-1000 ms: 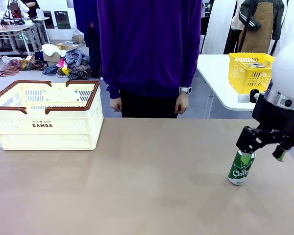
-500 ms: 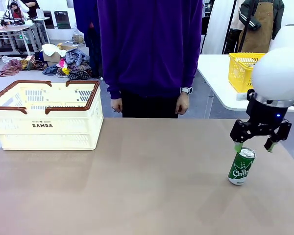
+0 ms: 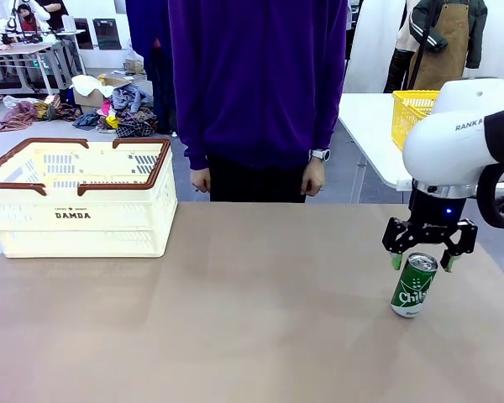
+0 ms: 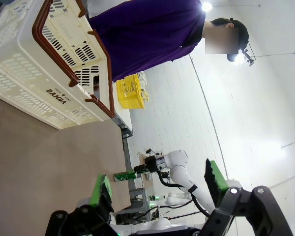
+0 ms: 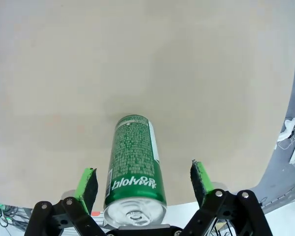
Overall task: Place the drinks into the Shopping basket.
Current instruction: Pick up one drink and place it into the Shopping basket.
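Basket (image 3: 76,214) seems empty, its floor partly hidden; green can (image 3: 414,287) stands on the bench (image 3: 235,327) between the spread fingers (image 5: 88,182) of the right gripper (image 3: 421,262), ungrasped; left gripper (image 4: 157,189) likewise spread, empty

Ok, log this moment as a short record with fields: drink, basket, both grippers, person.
drink: slim green aluminium can with white lettering, upright on the beige table, robot's right side
basket: large cream-white slotted plastic basket with brown rim, far left of the table, no drink visible inside
right gripper: open, pads either side of the can's top, not touching
left gripper: open, holding nothing
far side: person in a purple sweater, standing, hands down
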